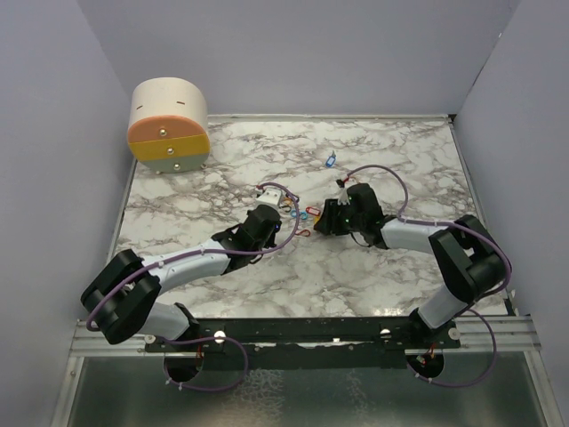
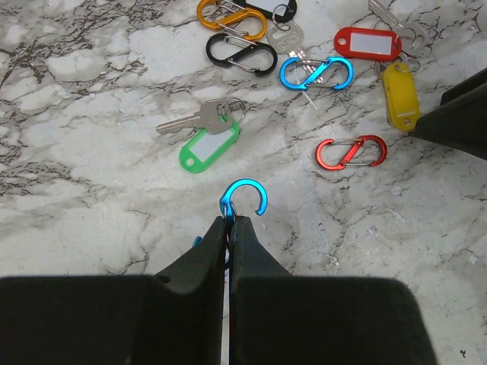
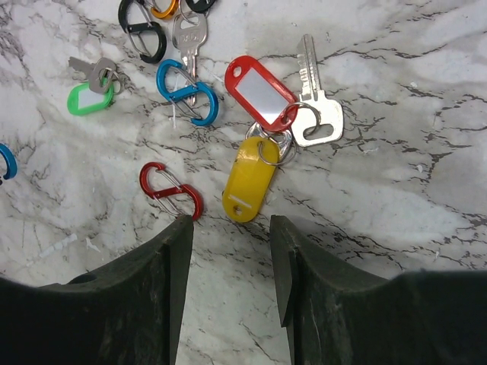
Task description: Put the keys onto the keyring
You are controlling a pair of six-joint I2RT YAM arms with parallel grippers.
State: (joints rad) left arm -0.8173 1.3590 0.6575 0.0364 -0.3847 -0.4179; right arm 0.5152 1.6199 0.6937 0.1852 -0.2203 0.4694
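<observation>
Between the tips of left pincer (image 2: pixel 230 222), pinched tight: blue clip (image 2: pixel 245 199), hook poking forward; green key (image 2: pixel 207 146) lies ahead, apart. Right pincer (image 3: pixel 231 224) half open, holding nothing; yellow key (image 3: pixel 249 182) just ahead of its gap, red key (image 3: pixel 259 93) beyond

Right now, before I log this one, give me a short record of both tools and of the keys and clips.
left tool: shut on held blue clip, hook end poking out
right tool: open, empty, yellow tag just ahead of its tips
other keys: green tag, red tag, lying on the table
loose clips: red clip, loose blue clip, black clip, orange clip
progress: no tag on the held blue clip yet
</observation>
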